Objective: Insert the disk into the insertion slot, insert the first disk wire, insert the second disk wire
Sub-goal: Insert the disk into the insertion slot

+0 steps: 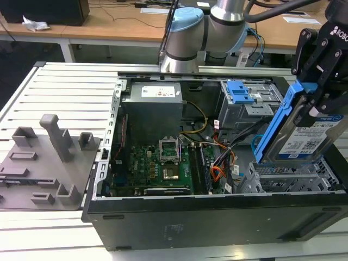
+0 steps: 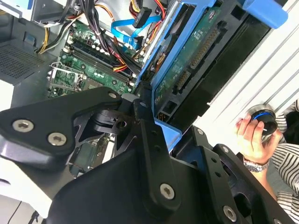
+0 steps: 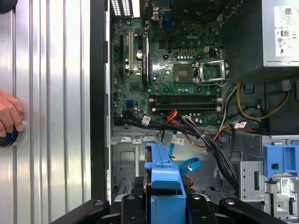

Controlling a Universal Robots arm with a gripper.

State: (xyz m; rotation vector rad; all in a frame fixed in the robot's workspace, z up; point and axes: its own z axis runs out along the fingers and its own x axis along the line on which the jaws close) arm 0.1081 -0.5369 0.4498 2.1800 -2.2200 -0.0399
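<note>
The gripper (image 1: 318,93) fingers pinch the disk (image 1: 305,140) by the edges of its blue frame. The disk hangs tilted. Its low edge sits right over the open top of the insertion slot (image 1: 288,176); I cannot tell if they touch. Loose wires (image 3: 212,149) lie beside the slot. Farther out, a person's hand (image 3: 8,114) rests on the table (image 3: 56,93).

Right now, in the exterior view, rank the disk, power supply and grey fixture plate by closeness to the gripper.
1. The disk, gripped by the gripper, exterior view's right.
2. Power supply, inside case.
3. Grey fixture plate, exterior view's left.
</note>
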